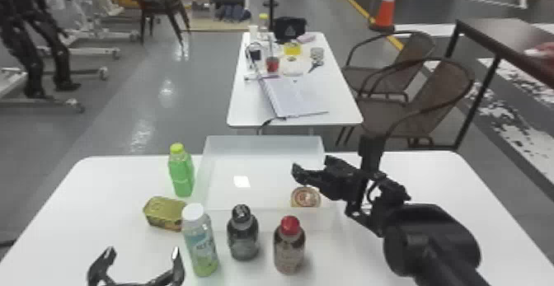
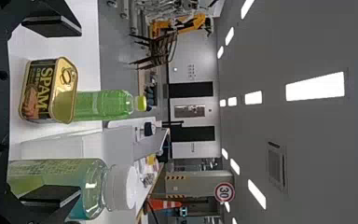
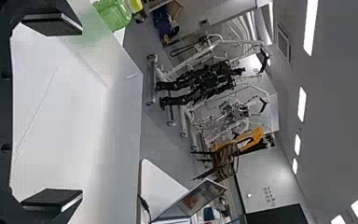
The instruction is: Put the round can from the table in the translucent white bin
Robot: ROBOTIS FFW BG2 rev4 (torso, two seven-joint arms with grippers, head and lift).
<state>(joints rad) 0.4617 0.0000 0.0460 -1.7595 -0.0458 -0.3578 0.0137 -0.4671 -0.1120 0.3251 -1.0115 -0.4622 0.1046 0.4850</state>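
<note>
Round can [image 1: 305, 198] delivered, we judge, with only our retreat left to do well. On the bench [image 1: 437, 174] stands the translucent white bin [image 1: 264, 145]; we should raise the right hand [image 1: 311, 162] straight up until it clears the wall, and only then swing aside, so we neither drag nor tip the bin. That hand's fingers are spread wide with nothing between them, over the bin's right part; we should leave them so and go gently, lest one nudge the can. Our left hand [image 1: 143, 251], also wide and empty, hangs at the near left, best kept off the white-capped bottle [image 1: 200, 242] and the squarish tin [image 1: 165, 213]. Our can lies inside the bin, close to the front wall, toward the right.
</note>
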